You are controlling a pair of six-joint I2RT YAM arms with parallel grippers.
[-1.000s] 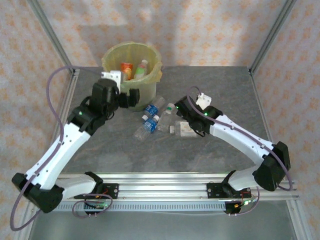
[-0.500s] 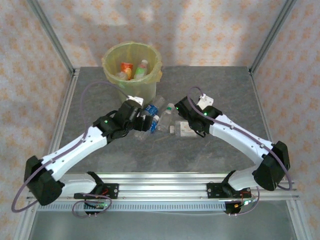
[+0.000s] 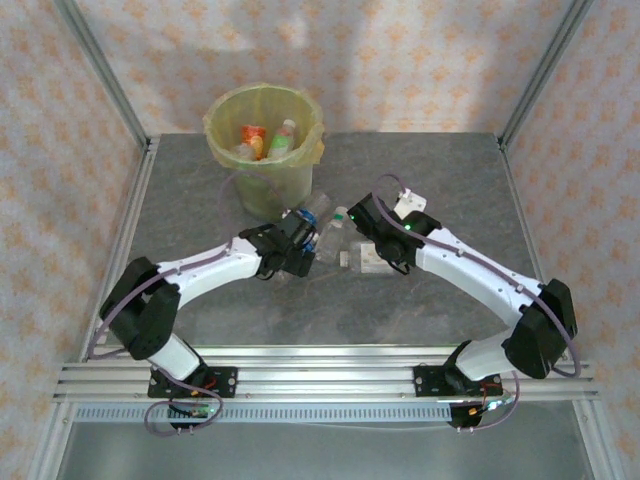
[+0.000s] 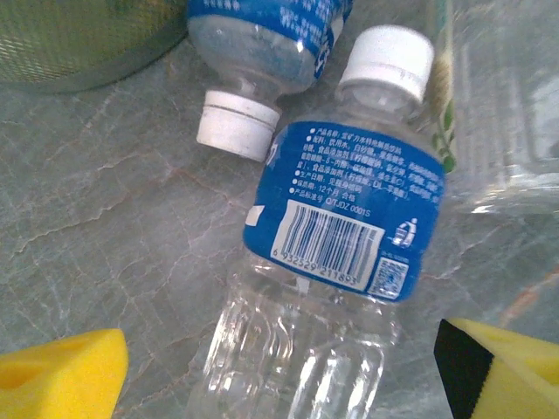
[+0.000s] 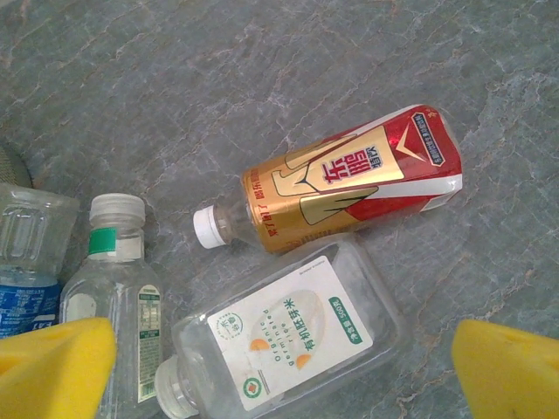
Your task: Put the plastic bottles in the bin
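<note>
Partway through: seeing a few bottles [image 3: 265,140] in bin [image 3: 275,188], several more lying on worktop [image 3: 450,180] just beside it; hovering left pincer [image 4: 279,375], spread, over blue bottle [image 4: 345,201], right pincer [image 5: 281,371], spread too, over red bottle [image 5: 349,179]

Two white arms [image 3: 215,268] with black joints, mauve cables [image 3: 147,420], and yellow end effector pads [image 4: 52,371].

left gripper [image 4: 279,375] left bin [image 3: 275,185] (over blue bottle [image 4: 345,209])
</note>
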